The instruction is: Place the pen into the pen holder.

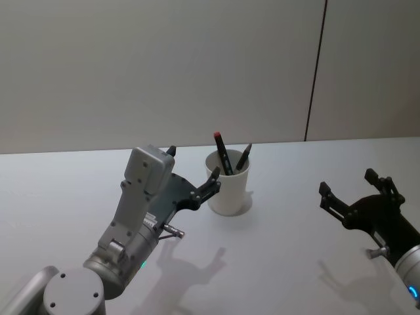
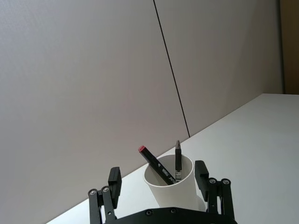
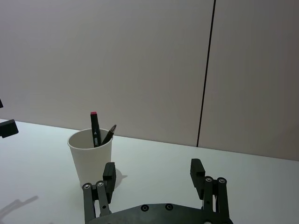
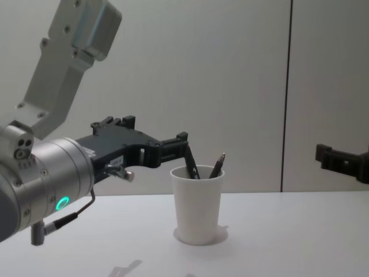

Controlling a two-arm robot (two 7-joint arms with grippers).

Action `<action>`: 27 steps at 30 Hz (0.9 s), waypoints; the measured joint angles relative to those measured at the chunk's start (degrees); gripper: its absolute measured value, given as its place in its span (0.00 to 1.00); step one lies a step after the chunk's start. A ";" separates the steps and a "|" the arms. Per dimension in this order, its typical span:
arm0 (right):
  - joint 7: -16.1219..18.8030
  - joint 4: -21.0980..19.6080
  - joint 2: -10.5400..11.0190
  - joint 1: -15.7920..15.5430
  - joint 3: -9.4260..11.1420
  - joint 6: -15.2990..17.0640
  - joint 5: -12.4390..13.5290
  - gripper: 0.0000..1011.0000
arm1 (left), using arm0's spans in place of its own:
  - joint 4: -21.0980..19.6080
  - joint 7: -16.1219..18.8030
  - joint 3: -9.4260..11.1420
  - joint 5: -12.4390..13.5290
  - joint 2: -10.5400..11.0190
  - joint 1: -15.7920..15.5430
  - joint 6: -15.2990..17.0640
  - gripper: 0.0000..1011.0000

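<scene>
The pen holder [image 1: 228, 191] [image 4: 197, 203] is a white paper cup standing upright mid-table. Two pens lean inside it: a black pen with a red cap [image 1: 222, 152] [image 2: 154, 162] [image 3: 94, 125] and a dark pen [image 1: 243, 157] [image 2: 177, 161]. My left gripper [image 1: 193, 164] [image 2: 158, 173] hovers open just left of the cup at rim height, nothing between its fingers. In the left wrist view the cup [image 2: 180, 191] stands just beyond the fingertips. My right gripper [image 1: 348, 182] [image 3: 153, 167] is open and empty, well to the right of the cup [image 3: 89, 156].
The white table [image 1: 295, 262] spreads bare around the cup. A plain wall with a dark vertical seam [image 1: 316, 72] rises behind its far edge.
</scene>
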 joint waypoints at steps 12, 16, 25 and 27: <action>0.00 0.00 0.00 0.00 0.00 0.00 0.00 0.99 | 0.00 0.00 0.00 0.00 0.00 0.00 0.00 0.99; 0.00 0.00 0.00 0.00 0.00 0.00 0.00 0.99 | 0.00 0.00 0.00 0.00 0.00 0.00 0.00 0.99; 0.00 0.00 0.00 0.00 0.00 0.00 0.00 0.99 | 0.00 0.00 0.00 0.00 0.00 0.00 0.00 0.99; 0.00 0.00 0.00 0.00 0.00 0.00 0.00 0.99 | 0.00 0.00 0.00 0.00 0.00 0.00 0.00 0.99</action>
